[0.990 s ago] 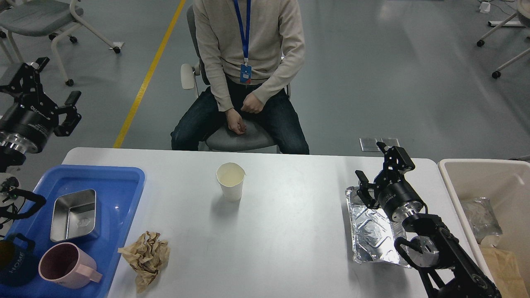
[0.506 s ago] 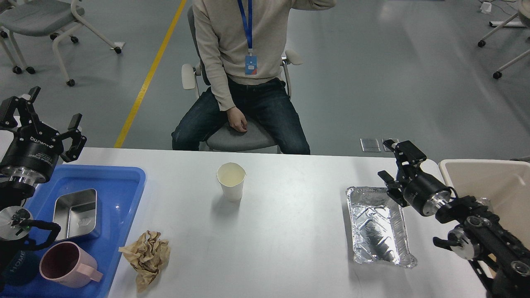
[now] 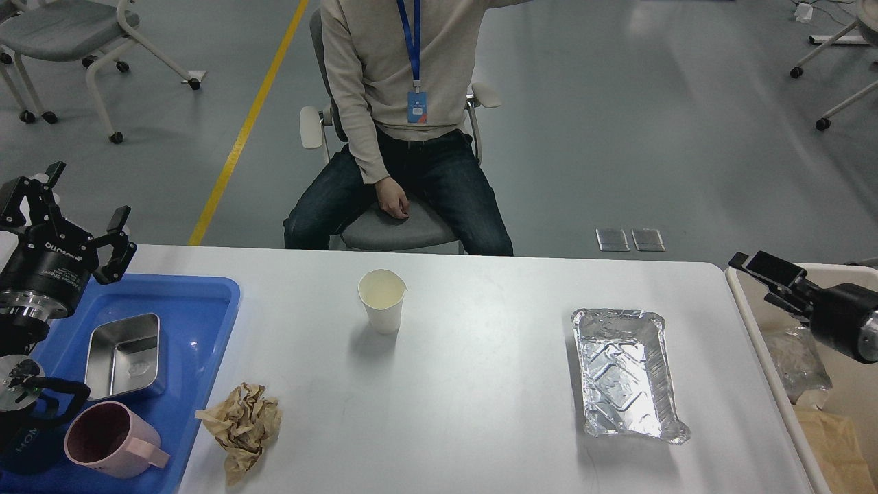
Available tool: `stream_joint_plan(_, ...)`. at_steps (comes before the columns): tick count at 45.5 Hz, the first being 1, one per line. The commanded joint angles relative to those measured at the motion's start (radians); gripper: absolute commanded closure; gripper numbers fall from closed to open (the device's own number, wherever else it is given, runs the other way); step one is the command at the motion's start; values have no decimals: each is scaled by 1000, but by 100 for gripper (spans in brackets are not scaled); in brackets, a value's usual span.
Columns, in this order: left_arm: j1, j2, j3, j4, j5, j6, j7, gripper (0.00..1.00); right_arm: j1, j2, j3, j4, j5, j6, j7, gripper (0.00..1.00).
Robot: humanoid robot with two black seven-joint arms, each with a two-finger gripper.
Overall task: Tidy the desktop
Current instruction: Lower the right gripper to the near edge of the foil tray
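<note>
The white bench fills the lower half of the view, its far edge running in front of a seated person in a beige sweater with a blue lanyard. Near the middle of the bench stands a white paper cup, upright and empty as far as can be seen. Toward the near left lies a crumpled ball of brown paper, just beside the edge of a blue tray that sits on the bench's left end. In the tray are a steel box and, nearer, a pink mug with its handle pointing right. On the right part of the bench lies a foil tray, empty and clear of both arms. Off the right end of the bench stands a beige bin holding crumpled clear plastic and brown paper. The left tool hangs above the far left corner of the blue tray, its two fingers spread wide apart and holding nothing. The right tool is over the far rim of the bin; seen side-on and dark, its fingers cannot be told apart, so I cannot tell how far it is open.
</note>
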Motion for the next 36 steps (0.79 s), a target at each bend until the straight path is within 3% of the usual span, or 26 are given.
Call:
stream_joint_plan(1, 3, -17, 9, 7, -2, 6, 2, 4, 1, -32, -11, 37, -66, 32, 55, 0)
stream_joint_plan(13, 9, -29, 14, 8, -2, 8, -4, 4, 33, -75, -17, 160, -450, 32, 58, 0)
stream_joint_plan(25, 11, -50, 14, 10, -2, 9, -6, 4, -25, -299, -33, 318, -530, 39, 64, 0)
stream_joint_plan(26, 14, -66, 16, 10, -2, 24, -6, 4, -59, -415, -50, 354, -521, 43, 64, 0)
stream_joint_plan(36, 24, -66, 16, 10, -2, 26, -6, 4, -44, -341, -47, 332, -511, 40, 59, 0)
